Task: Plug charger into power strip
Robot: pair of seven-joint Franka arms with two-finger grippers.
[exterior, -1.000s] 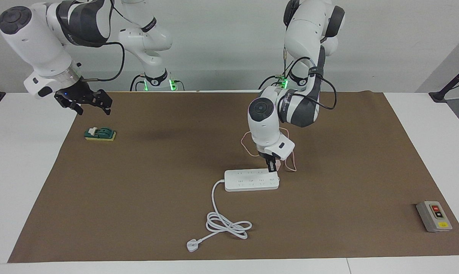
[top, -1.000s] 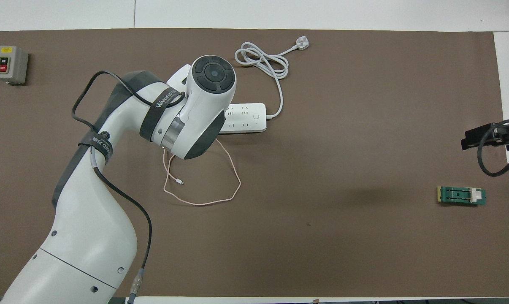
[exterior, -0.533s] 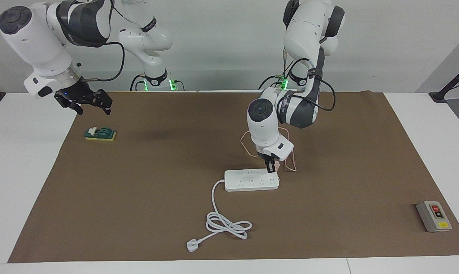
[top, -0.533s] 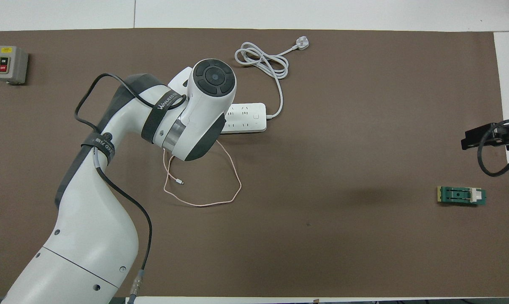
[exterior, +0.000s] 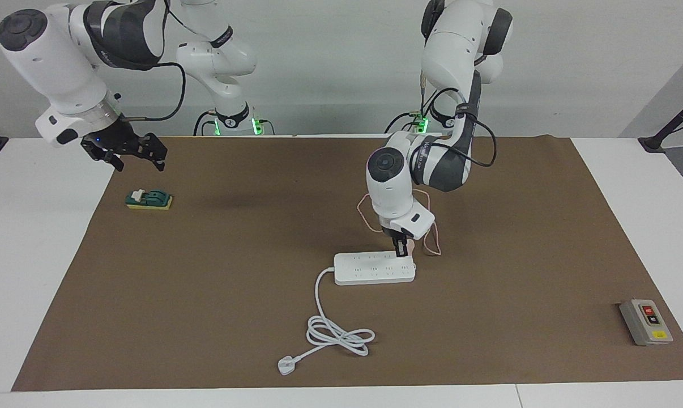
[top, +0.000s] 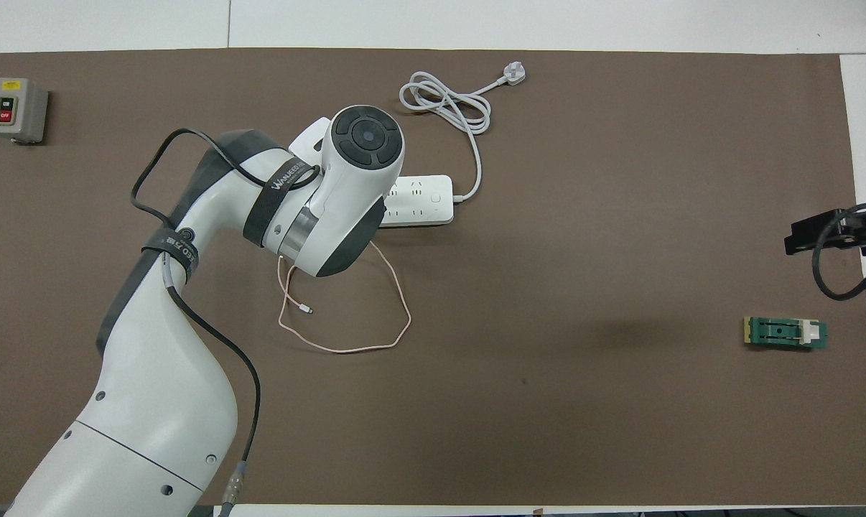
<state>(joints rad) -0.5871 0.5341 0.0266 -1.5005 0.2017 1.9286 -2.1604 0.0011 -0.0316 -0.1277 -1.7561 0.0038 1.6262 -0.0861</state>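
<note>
Facing view: the left gripper (exterior: 400,250) hangs low over the end of the power strip (exterior: 374,268) that lies toward the left arm's end of the counter (exterior: 217,272). Its jaws are shut on the charger (exterior: 408,246), of which only a pale pink sliver shows beside the fingers. Over the last second the wrist has eased along above that end of the strip, so the tips now stand over the outlet row nearer the robots. I judge this to be the lining-up before the push down; whether the prongs have entered a socket cannot be told. The right gripper (exterior: 131,152) waits with its jaws wide open and empty, above the green block (exterior: 149,199).

Overhead view: the left arm's wrist covers the charger and one end of the power strip (top: 418,200), so the contact cannot be read here. What this view adds is the pink cable (top: 375,337), looped slack on the counter nearer the robots than the strip, its free end lying loose. The right gripper (top: 806,235) shows only at the edge.
</note>
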